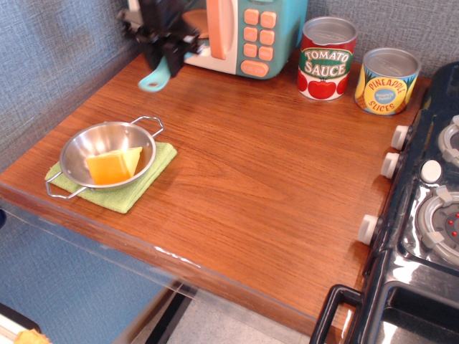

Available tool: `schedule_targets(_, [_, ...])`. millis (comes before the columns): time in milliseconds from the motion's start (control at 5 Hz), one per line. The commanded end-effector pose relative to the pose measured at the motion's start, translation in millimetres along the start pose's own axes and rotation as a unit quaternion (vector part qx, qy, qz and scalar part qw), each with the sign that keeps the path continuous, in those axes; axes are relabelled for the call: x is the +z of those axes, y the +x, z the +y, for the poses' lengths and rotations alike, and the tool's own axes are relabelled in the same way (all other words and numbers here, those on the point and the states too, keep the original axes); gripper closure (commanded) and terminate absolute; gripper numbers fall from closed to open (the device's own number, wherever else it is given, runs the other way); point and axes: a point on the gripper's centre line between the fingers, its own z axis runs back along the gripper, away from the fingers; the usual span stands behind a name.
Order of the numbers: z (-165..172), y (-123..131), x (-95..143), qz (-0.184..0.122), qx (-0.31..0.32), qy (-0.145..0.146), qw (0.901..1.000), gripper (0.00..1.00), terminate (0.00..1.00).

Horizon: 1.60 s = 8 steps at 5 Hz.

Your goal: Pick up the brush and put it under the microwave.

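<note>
The teal brush [154, 77] hangs from my black gripper [163, 51] at the back left of the wooden counter, in front of the left part of the microwave [247, 36]. The brush's handle with its round hole shows in front of the jaws; part of the head with white bristles sticks out behind them at the right. The gripper is shut on the brush and partly covers the microwave's left side. The handle end sits just above or on the counter; I cannot tell which.
A steel bowl [107, 154] with an orange wedge sits on a green cloth [154, 166] at front left. A tomato sauce can [327, 59] and a pineapple can [387, 81] stand at the back right. A black toy stove [423, 215] fills the right edge.
</note>
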Motion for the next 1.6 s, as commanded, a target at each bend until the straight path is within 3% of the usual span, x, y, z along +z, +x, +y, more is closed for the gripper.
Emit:
schedule_targets(0, [53.4, 12.2, -4.6, -0.012, -0.023, 0.018, 0.9995, 1.00, 0.00])
schedule_targets(200, [46.9, 9.7, -11.5, -0.008, -0.027, -0.003, 0.9996, 1.00, 0.00])
schedule_targets(400, [39.5, 9.7, -6.7, -0.014, -0.032, -0.011, 0.9993, 0.00, 0.00])
schedule_targets(600, [36.6, 9.2, 2.4, -0.017, -0.036, -0.009, 0.9992, 0.00, 0.00])
schedule_targets(800, [33.3, 9.0, 24.8, -0.026, -0.040, -0.028, 0.9985, 0.00, 0.00])
schedule_targets(1200, [21.4, -6.8, 94.1, 0.014, -0.018, -0.028, 0.9994, 0.00, 0.00])
schedule_targets(1400, [3.0, -24.2, 100.2, 0.046, -0.008, -0.010, 0.9989, 0.00, 0.00])
